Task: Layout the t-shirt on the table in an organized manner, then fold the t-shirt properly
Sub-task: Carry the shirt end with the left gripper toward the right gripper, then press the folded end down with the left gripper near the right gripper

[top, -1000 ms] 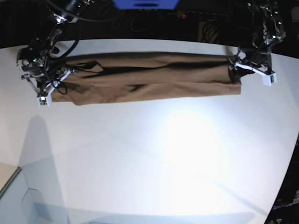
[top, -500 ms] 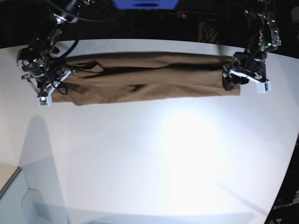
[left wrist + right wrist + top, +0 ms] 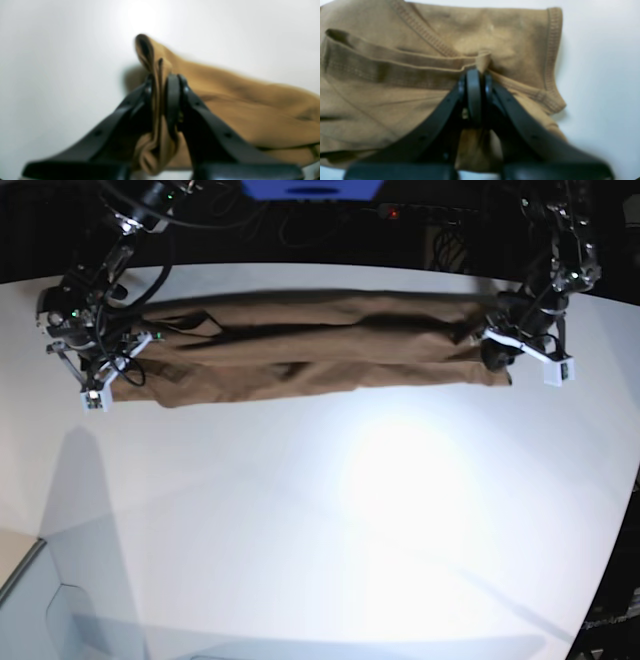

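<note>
A blue panel [image 3: 312, 188] sits at the top centre of the base view, against a dark background. Just to its right glows a small red light [image 3: 393, 213] (too small to identify further). Dark cables [image 3: 300, 225] tangle below the panel and to the light's right.

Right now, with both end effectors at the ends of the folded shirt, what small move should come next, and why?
Probably carry the left end effector's end inward over the middle of the shirt, while the right end effector stays in place. The left end effector pinches a bunched fold of the t-shirt, and the right end effector is clamped on cloth by the collar. The shirt lies as a long narrow band on the table, so folding that end inward would likely make it shorter.
</note>
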Controlling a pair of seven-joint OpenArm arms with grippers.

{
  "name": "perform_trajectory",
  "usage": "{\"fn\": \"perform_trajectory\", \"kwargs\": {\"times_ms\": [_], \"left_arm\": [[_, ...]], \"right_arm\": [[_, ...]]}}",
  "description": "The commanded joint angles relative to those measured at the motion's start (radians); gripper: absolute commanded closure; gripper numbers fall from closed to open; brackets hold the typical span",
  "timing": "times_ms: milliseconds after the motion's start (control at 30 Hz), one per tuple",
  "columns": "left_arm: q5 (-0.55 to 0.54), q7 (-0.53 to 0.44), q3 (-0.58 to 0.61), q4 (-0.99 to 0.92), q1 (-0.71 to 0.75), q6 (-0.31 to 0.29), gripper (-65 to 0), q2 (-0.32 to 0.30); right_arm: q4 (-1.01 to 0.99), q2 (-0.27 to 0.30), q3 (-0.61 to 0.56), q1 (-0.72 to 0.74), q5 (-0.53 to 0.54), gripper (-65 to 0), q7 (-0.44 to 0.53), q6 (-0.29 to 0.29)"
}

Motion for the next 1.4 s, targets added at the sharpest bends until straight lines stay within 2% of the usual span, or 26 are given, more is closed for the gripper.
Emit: {"fn": "perform_trajectory", "kwargs": {"times_ms": [0, 167, 333, 433, 633, 767, 900, 1167, 1367], "left_arm": [[-0.019, -0.031, -0.002, 0.078, -0.007, -0.018, -0.2, -0.007], [-0.016, -0.031, 0.101, 0.282, 0.006, -0.008, -0.2, 0.032], [0.018, -0.031, 0.382, 0.273, -0.062, -0.007, -0.2, 0.032], [0.128, -0.039, 0.535, 0.232, -0.108, -0.005, -0.2, 0.052], [0.435, -0.033, 0.695, 0.134, -0.160, -0.005, -0.2, 0.187], [0.580, -0.042, 0.742, 0.074, -0.165, -0.005, -0.2, 0.257], [0.624, -0.033, 0.750, 0.025, -0.195, -0.007, -0.3, 0.320], [0.630, -0.033, 0.838, -0.043, -0.255, -0.007, -0.4, 0.323], [0.630, -0.033, 0.842, -0.041, -0.264, -0.005, -0.5, 0.323]], "right_arm": [[0.007, 0.000, -0.002, 0.007, 0.004, 0.0, -0.008, -0.003], [0.008, 0.000, -0.002, 0.007, 0.004, 0.0, -0.008, -0.003], [0.007, 0.000, -0.002, 0.009, 0.004, 0.0, -0.008, -0.003], [0.007, 0.000, -0.002, 0.009, 0.004, 0.0, -0.008, -0.003], [0.007, 0.000, -0.002, 0.020, 0.004, 0.0, -0.009, -0.003], [0.007, 0.000, -0.002, 0.020, 0.004, 0.0, -0.009, -0.003], [0.007, 0.000, -0.002, 0.020, 0.004, 0.0, -0.009, -0.003], [0.007, 0.000, -0.002, 0.015, 0.004, 0.0, -0.011, -0.003], [0.007, 0.000, -0.002, 0.015, 0.004, 0.0, -0.011, -0.003]]}}
